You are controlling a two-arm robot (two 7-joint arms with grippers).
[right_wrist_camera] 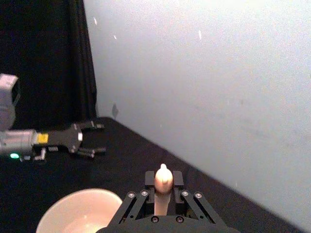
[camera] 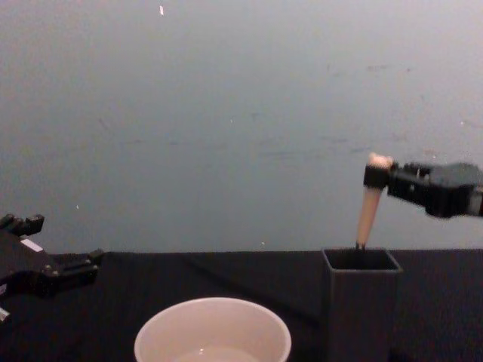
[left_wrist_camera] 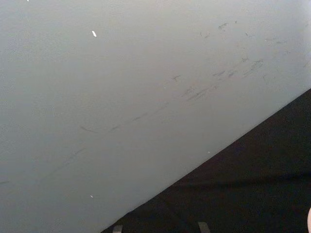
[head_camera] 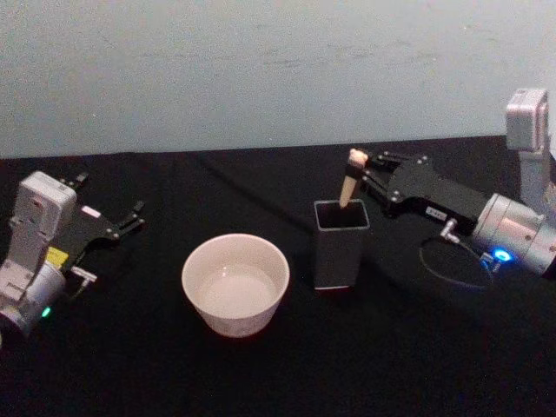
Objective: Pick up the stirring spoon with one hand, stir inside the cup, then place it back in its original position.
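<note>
The stirring spoon (head_camera: 349, 184) stands tilted in the dark square holder (head_camera: 340, 245), and its beige handle and bear head (camera: 371, 197) rise above the mouth. My right gripper (head_camera: 359, 165) reaches in from the right and is shut on the top of the handle (right_wrist_camera: 163, 180). The spoon's bowl is hidden inside the holder (camera: 361, 302). The wide cream cup (head_camera: 234, 283) sits on the black table to the left of the holder, also seen low in the chest view (camera: 213, 335). My left gripper (head_camera: 109, 198) rests open at the far left, well away from the cup.
A pale wall (head_camera: 261, 69) runs behind the black tabletop (head_camera: 391, 365). A thin cable (head_camera: 452, 269) hangs in a loop from the right wrist. In the right wrist view, the cup (right_wrist_camera: 77, 213) lies between the right gripper and the left gripper (right_wrist_camera: 97, 139).
</note>
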